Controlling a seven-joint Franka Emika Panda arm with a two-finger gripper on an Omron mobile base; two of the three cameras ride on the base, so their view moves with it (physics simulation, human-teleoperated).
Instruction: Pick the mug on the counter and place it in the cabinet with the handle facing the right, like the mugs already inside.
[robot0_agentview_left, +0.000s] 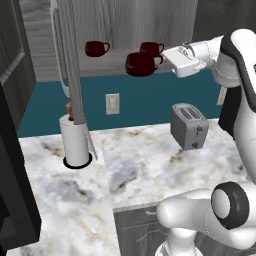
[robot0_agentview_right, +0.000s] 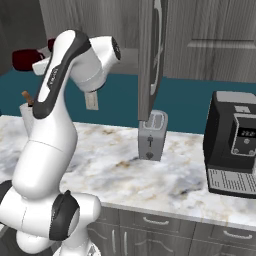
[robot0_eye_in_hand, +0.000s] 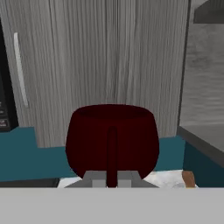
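Hand view: pincer (robot0_eye_in_hand: 112, 180) grips mug (robot0_eye_in_hand: 112, 140) (lettering unreadable).

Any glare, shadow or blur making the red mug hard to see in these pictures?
Left base view: the held mug is dark and slightly soft. Hand view: mug is soft, dark, its handle barely distinct. Right base view: most of it shows left of the arm.

Even, flat rendered light with no clear source. No clear shadows lie on the worktop (robot0_agentview_left: 150, 150) under the toaster (robot0_agentview_left: 190, 125) and around the paper roll (robot0_agentview_left: 76, 140). The mug (robot0_eye_in_hand: 111, 140) looks dim, nearly black. All views are slightly soft and pixelated.
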